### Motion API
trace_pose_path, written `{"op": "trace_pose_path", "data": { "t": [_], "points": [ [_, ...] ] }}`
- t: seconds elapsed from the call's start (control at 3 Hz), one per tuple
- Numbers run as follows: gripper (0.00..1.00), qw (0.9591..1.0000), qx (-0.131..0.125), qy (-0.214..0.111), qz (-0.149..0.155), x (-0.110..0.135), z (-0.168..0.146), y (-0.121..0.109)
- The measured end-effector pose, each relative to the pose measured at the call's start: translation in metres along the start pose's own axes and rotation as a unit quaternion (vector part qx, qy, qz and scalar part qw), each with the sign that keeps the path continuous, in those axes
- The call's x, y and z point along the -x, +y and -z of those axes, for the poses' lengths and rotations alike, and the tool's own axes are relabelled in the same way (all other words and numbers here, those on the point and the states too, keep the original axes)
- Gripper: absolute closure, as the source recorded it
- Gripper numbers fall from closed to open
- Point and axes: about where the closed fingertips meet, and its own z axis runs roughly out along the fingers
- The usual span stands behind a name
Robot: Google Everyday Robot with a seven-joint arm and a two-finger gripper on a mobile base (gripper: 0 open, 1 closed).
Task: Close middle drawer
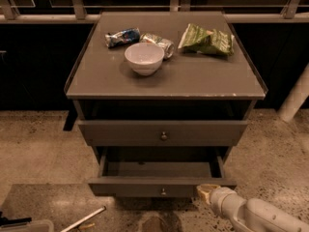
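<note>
Fingers [209, 189] of the gripper [205, 193] look pressed together, holding nothing, lower rt of frame, just beside the front rt corner of the middle drawer [135, 188], which stands pulled well out. Pushing step; next, prob. a further square, steady push on its front panel into the cabinet [193, 79].

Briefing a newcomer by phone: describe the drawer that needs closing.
On the grey cabinet carrying a white bowl, look below the taller-fronted drawer. The middle drawer is pulled far out, plain grey inside showing, the gripper by its front right corner.
</note>
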Motion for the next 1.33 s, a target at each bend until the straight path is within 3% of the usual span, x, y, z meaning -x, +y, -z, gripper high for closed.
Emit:
{"op": "trace_pose_path", "data": {
  "t": [0.33,0.67,1.0,1.33],
  "points": [
    [1.0,1.0,0.0,0.0,0.0,-0.002,0.002,0.0],
    [1.0,0.9992,-0.01,-0.029,0.024,0.058,-0.03,-0.013],
    [1.0,0.9991,-0.01,-0.032,0.027,0.06,-0.027,-0.01],
    [1.0,0.9981,-0.024,-0.05,0.027,0.065,-0.005,0.0]
  ]
}}
